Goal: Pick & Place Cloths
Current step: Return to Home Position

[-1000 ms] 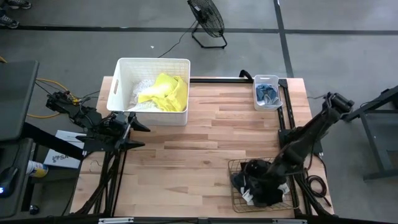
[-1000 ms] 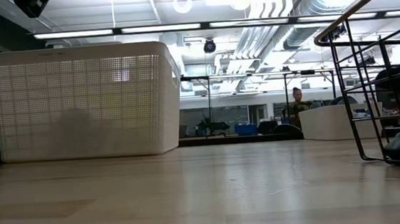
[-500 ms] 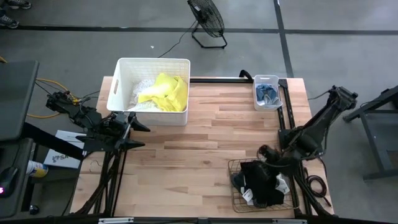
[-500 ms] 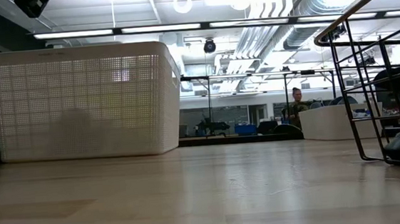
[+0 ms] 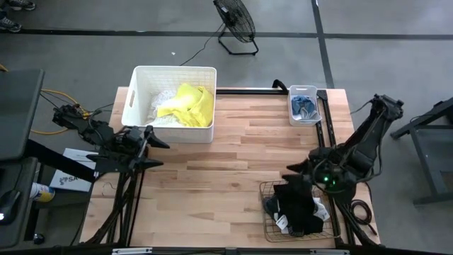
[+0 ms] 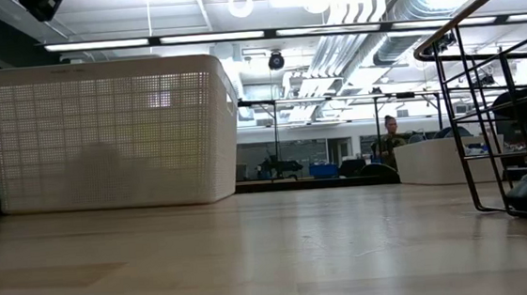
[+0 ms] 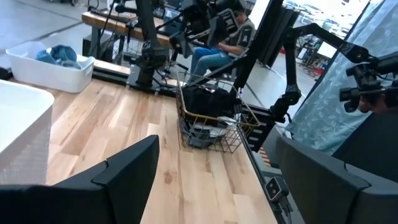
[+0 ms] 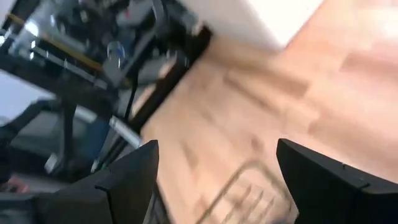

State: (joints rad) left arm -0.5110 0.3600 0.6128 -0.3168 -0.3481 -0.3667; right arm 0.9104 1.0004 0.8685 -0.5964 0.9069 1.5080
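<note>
The wood table (image 5: pixel 233 163) carries a white tub (image 5: pixel 173 69) at its upper left in the high view, with a yellow cloth (image 5: pixel 192 105) and a white cloth (image 5: pixel 161 108) in it. A wire basket (image 5: pixel 265 185) of black cloths (image 5: pixel 294 207) sits lower right, and blue cloths lie in a small bin (image 5: pixel 291 106) upper right. The right gripper (image 5: pixel 294 168) hovers by the basket's rim and the left gripper (image 5: pixel 163 154) waits at the left edge, both with jaws wide and empty; a fan (image 5: pixel 235 21) stands on the grey floor beyond.
</note>
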